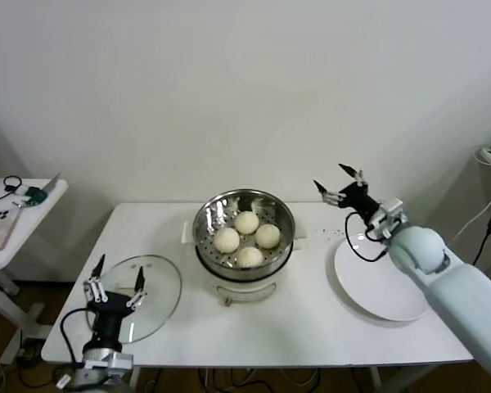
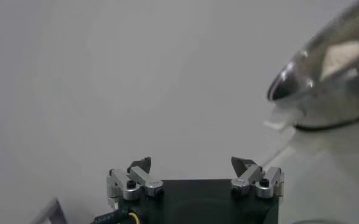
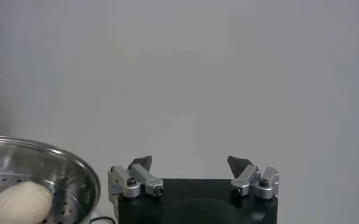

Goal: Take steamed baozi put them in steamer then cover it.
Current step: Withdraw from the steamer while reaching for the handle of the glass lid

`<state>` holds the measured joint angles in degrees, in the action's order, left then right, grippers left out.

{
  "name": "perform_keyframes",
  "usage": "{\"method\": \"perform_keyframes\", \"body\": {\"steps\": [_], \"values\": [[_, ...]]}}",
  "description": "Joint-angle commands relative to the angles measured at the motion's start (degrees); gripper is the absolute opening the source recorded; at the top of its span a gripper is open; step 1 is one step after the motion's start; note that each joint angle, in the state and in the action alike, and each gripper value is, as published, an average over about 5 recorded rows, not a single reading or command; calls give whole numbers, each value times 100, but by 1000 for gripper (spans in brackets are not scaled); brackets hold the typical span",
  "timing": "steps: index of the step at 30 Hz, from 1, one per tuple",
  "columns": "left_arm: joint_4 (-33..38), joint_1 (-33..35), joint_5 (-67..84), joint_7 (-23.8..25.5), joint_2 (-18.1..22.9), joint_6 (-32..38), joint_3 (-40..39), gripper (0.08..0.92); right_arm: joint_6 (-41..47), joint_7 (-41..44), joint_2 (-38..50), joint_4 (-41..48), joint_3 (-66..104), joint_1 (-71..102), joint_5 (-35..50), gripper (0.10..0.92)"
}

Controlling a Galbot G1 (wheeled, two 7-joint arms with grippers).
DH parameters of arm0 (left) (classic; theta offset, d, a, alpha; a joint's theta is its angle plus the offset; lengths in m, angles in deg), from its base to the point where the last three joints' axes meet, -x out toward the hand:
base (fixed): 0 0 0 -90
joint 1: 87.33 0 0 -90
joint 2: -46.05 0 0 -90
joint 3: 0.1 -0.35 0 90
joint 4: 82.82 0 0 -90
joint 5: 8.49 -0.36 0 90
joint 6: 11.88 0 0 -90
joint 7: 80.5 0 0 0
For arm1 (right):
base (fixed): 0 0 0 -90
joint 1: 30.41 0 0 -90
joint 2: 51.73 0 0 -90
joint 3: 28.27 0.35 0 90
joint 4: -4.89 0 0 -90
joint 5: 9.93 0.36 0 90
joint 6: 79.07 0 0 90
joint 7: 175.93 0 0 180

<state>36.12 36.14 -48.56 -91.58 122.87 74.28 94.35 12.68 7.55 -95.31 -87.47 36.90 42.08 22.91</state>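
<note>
All four steamed baozi (image 1: 247,237) already sit in the steamer (image 1: 244,219) at frame centre, so loading looks done; only covering remains. The cover (image 1: 151,296) lies flat on the desk (image 1: 303,315) at lower left, under the released left claw (image 1: 114,282). The right claw (image 1: 337,184), also released, hovers above the bare white plate (image 1: 380,282) at right. Nothing blocks the steamer.

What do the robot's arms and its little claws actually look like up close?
The right arm has a smooth, rounded pale grey-white shell. Both the left gripper and the right gripper have black bodies, silver metal knuckles and dark pointed jaws. Thin black cables loop by each wrist, with a yellow wire on the left.
</note>
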Motion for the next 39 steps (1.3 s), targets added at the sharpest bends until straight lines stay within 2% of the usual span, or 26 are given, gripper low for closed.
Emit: {"method": "perform_keyframes", "body": {"steps": [1,7,17,30,39], "values": [[-38,26,-3661,557,-412,-1025,49,823,141,-175,-890,-670,2918,2892,-370,823],[-633,-162,-3887,651,-597,-1181,-112,823,-154,21,-1176,-703,3340,3599,-458,823],[-1602,-464,-3812,579,-403,-886,-247,823,-280,121,-1460,-399,3346,3695,-742,823],[-2379,-926,-3708,374,-312,-653,-327,823,-354,159,-1497,-216,3107,3402,-952,823],[-2991,-1443,-3857,194,-459,-557,-302,823,-379,162,-1535,-244,3111,3404,-1072,823]]}}
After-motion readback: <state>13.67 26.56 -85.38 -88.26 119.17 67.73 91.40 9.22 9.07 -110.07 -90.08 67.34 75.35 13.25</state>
